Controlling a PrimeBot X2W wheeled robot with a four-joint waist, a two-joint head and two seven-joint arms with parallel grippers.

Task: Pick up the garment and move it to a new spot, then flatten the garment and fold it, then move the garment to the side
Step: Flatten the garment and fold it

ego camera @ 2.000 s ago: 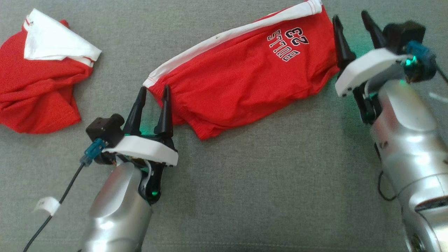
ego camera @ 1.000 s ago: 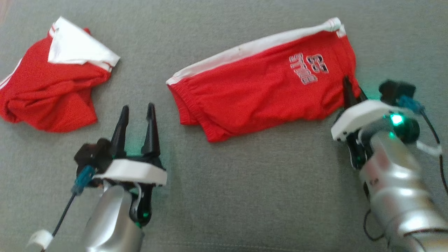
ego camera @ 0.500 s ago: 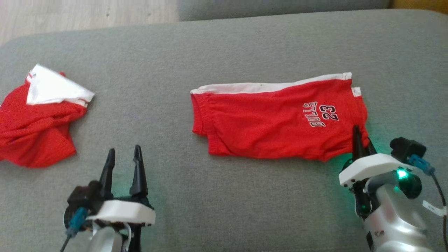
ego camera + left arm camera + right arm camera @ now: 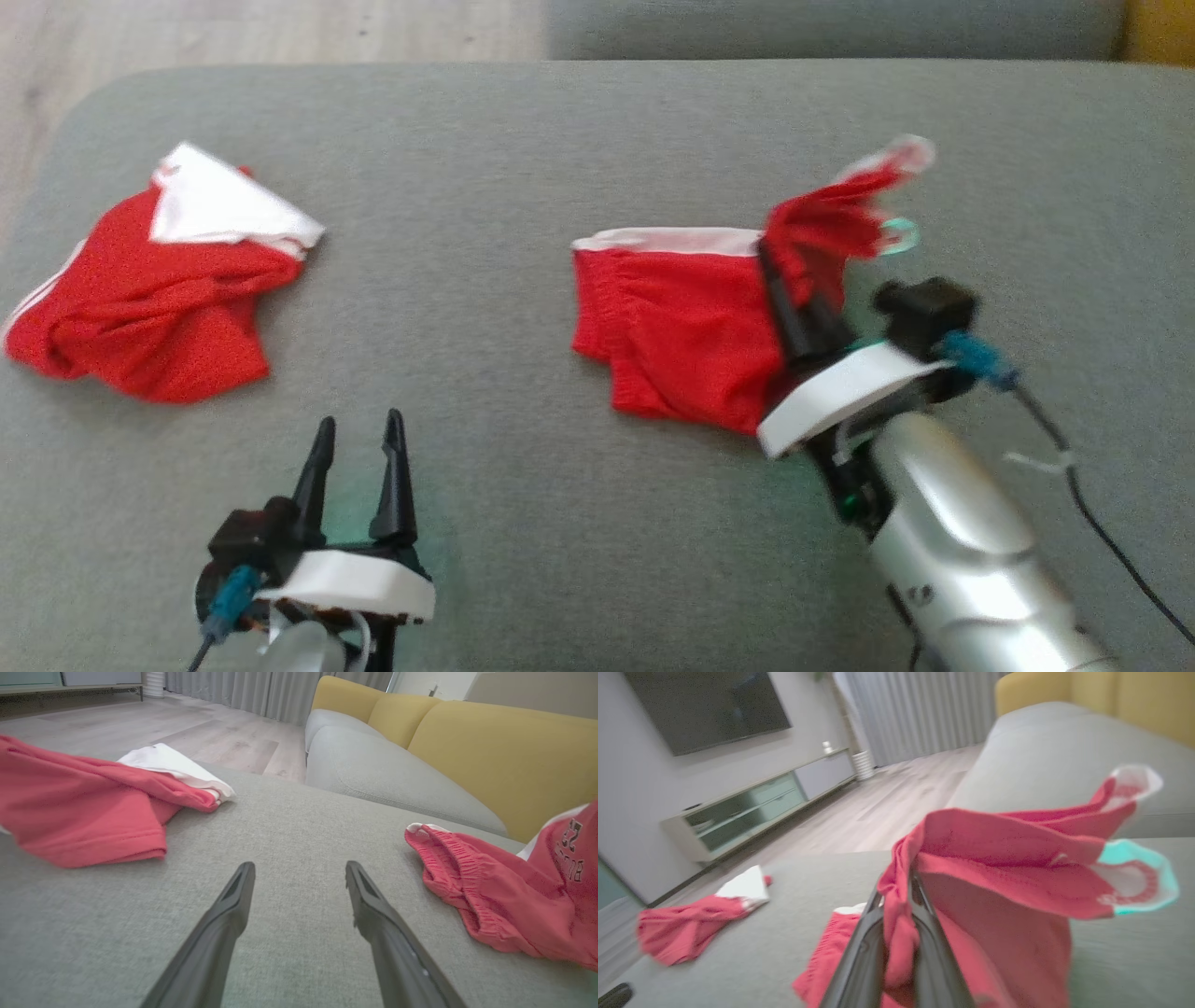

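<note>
The garment (image 4: 681, 327) is a pair of red shorts with a white side stripe, lying on the grey cushion (image 4: 523, 168). Its right end is lifted off the cushion and bunched, hanging over the rest. My right gripper (image 4: 767, 254) is shut on that raised end; in the right wrist view the red cloth (image 4: 994, 858) is pinched between the fingers (image 4: 873, 933) and flaps out to the right. My left gripper (image 4: 359, 422) rests open and holds nothing, well left of the garment's waistband (image 4: 490, 886) and low over the cushion, as the left wrist view (image 4: 299, 868) shows.
A second red and white garment (image 4: 140, 289) lies crumpled at the cushion's left end. Wooden floor (image 4: 233, 28) lies beyond the far left edge. A yellow sofa back (image 4: 490, 751) rises behind. A long TV stand (image 4: 752, 807) stands against the far wall.
The head camera has shifted. My right gripper closed on the garment's right end, then lifted it and carried it leftward over the rest. My left gripper drew back from the waistband, staying open.
</note>
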